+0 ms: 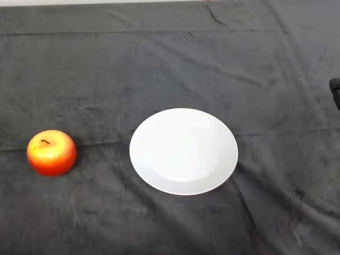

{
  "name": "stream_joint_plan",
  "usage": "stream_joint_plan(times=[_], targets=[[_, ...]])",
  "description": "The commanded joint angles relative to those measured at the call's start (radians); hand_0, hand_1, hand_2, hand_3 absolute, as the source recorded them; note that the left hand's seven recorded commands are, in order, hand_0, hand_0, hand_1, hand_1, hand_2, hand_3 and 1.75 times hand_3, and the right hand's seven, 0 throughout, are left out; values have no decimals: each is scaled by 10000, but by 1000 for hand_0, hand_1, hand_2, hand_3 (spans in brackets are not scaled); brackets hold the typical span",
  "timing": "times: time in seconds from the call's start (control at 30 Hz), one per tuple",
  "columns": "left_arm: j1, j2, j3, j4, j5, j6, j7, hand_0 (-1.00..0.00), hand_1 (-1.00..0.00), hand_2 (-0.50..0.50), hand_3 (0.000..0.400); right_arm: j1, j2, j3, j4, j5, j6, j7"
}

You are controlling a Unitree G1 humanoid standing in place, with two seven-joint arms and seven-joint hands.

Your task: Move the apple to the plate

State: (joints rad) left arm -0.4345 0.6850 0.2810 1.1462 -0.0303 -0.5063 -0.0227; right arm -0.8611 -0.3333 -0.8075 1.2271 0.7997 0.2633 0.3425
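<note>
The robot hand is not visible, so its state is unknown; it should grasp the apple near the counter's left edge around its widest part before lifting toward the plate.

an orange-red apple sat upright on the dark cloth at the left of the head view, its short stem pointing up. a white plate lay flat near the middle, well apart from the apple and to its right. the cloth showed creases and folds across the table.
</note>
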Motion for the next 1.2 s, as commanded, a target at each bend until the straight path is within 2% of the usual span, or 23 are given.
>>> stream_joint_plan(times=[0.03,0.13,0.33,0.9,1.2], targets=[[432,376,-259,187,232,-261,-277,0,0,0,0,-181,-300,-114,-127,129,-113,-6],[467,401,-429,122,323,-393,-683,0,0,0,0,-180,-299,-114,-130,129,-113,-7],[302,216,-860,18,635,-489,-1064,0,0,0,0,-178,-297,-112,-135,128,-112,-10],[-448,-379,-1769,-111,1319,-584,-1499,0,0,0,0,-173,-293,-110,-148,128,-109,-15],[-759,-688,-2069,-181,1566,-767,-1446,0,0,0,0,-172,-292,-109,-151,129,-108,-16]])
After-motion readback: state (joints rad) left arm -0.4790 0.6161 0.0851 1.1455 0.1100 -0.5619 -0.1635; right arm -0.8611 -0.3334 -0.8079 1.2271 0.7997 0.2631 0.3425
